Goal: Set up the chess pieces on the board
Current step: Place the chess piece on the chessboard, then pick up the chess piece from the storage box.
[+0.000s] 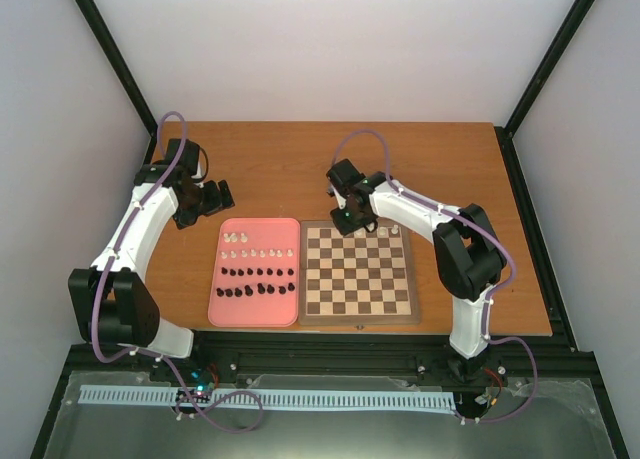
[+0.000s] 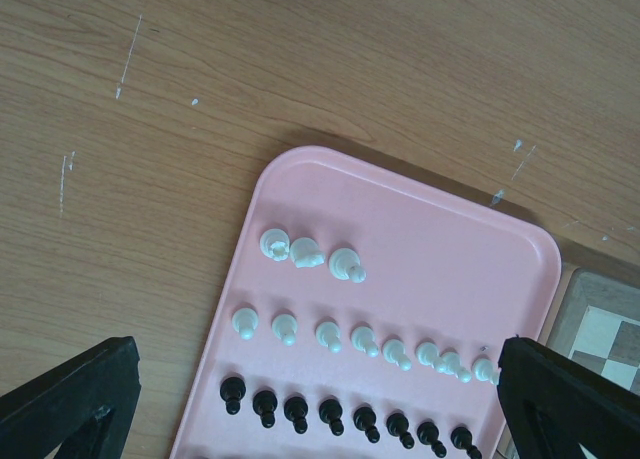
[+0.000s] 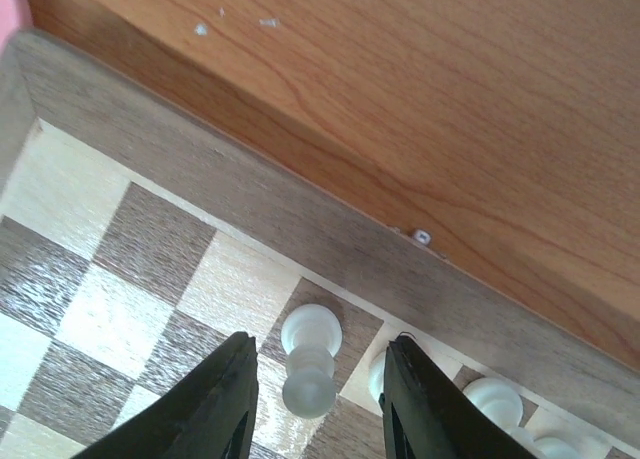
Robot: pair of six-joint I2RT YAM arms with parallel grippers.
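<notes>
The board [image 1: 360, 279] lies in front of the right arm. Several white chess pieces [image 1: 385, 232] stand on its far row. My right gripper [image 1: 352, 219] hangs over that row. In the right wrist view a white piece [image 3: 310, 364] stands upright on a dark square between the open jaws of the right gripper [image 3: 320, 344], with a gap on each side. More white pieces [image 3: 495, 399] stand to its right. My left gripper [image 2: 318, 349] is open above the tabletop, just off the pink tray's far left corner, touching nothing.
The pink tray [image 1: 255, 309] lies left of the board. It holds three larger white pieces [image 2: 305, 251], a row of white pawns [image 2: 362, 337] and rows of black pieces [image 2: 330, 411]. Wooden tabletop [image 3: 400, 79] lies beyond the board's border [image 3: 200, 169].
</notes>
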